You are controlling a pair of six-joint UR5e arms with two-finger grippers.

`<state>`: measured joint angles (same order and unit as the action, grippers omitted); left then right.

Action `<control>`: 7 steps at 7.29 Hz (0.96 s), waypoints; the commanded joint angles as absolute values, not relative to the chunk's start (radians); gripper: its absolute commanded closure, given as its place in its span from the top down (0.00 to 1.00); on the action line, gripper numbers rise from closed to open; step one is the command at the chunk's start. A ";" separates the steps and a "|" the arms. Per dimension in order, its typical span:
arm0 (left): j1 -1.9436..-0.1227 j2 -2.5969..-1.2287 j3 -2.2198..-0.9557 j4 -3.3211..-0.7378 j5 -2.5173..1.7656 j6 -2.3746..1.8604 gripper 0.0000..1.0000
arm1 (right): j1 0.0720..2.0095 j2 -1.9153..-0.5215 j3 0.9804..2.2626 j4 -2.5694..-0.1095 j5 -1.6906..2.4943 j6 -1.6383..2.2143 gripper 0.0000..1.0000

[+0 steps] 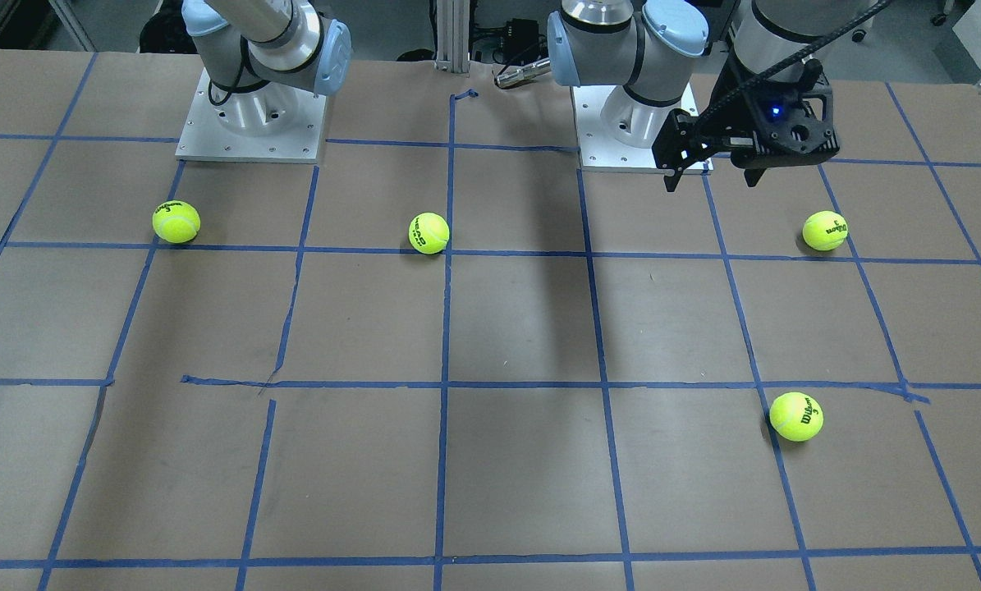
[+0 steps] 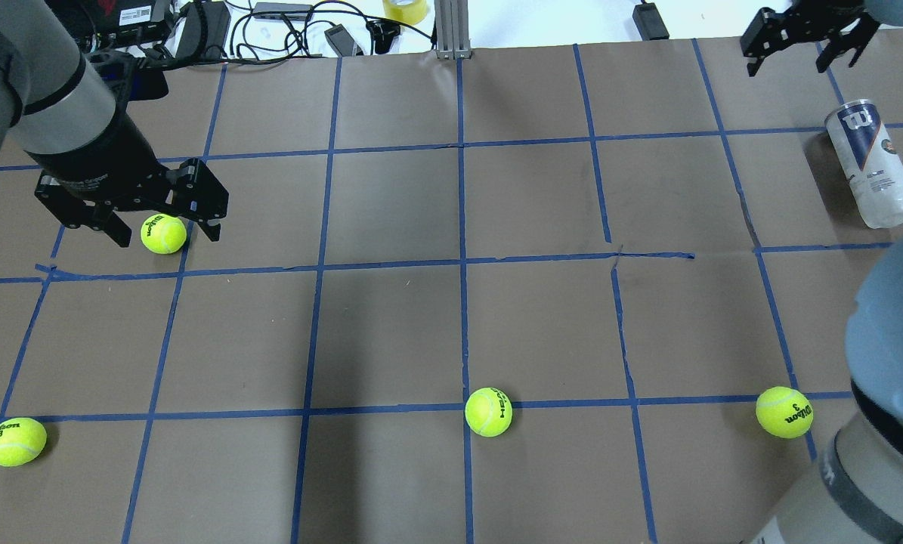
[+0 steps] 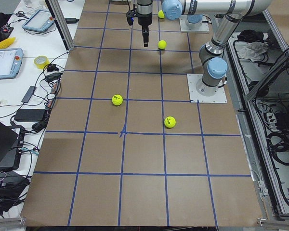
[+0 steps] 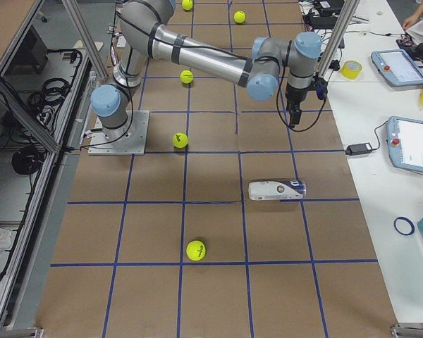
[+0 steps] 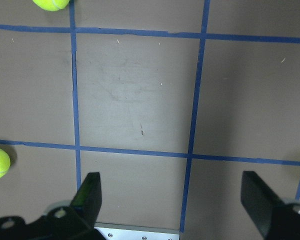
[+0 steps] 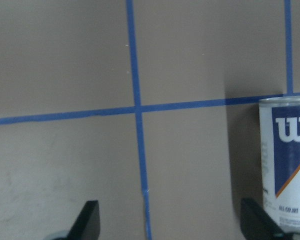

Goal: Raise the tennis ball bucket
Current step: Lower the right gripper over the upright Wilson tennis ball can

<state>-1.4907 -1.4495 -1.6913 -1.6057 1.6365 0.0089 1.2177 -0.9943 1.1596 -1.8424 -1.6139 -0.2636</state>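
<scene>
The tennis ball bucket (image 2: 872, 162), a clear tube with a white and navy label and a "W" logo, lies on its side at the table's far right. It also shows in the exterior right view (image 4: 277, 189) and at the right edge of the right wrist view (image 6: 287, 160). My right gripper (image 2: 791, 64) is open and empty, raised above the table just beyond the tube's capped end (image 6: 170, 220). My left gripper (image 2: 168, 236) is open and empty, held high above the table near its own base (image 1: 712, 182) (image 5: 175, 200).
Several yellow-green tennis balls lie on the brown, blue-taped table (image 2: 391, 317): one under my left gripper's line of sight (image 2: 163, 233), one at the near left (image 2: 16, 441), one at the middle (image 2: 488, 412), one at the near right (image 2: 784, 412). Cables and devices lie past the far edge.
</scene>
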 commanded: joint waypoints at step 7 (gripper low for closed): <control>-1.491 -1.442 -1.684 -1.600 1.629 0.008 1.00 | 1.032 -0.674 0.969 -1.974 -1.625 -0.485 1.00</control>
